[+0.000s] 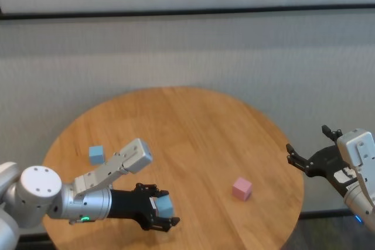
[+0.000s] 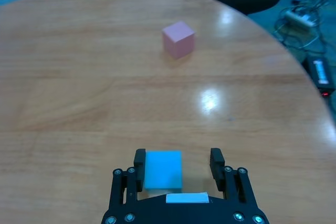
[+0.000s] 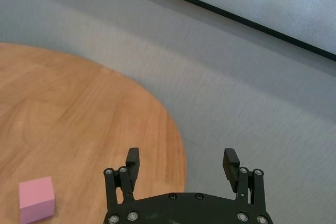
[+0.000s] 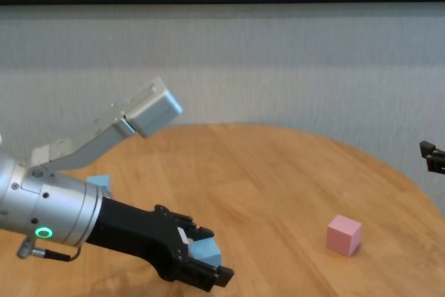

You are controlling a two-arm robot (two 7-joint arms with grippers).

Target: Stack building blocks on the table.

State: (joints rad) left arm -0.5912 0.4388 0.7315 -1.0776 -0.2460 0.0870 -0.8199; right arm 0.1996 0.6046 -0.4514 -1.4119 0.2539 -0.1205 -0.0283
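The left tool [image 1: 159,210] hovers over the near left of the worktop [image 1: 193,133], opening around a blue block [image 2: 163,169]. The pink block [image 1: 241,188] sits near right, and another blue block [image 1: 96,154] far left. The right tool [image 3: 181,162] hangs released off the right edge.

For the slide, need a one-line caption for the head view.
Left gripper opens around a blue block over the table; pink block waits, right gripper open.
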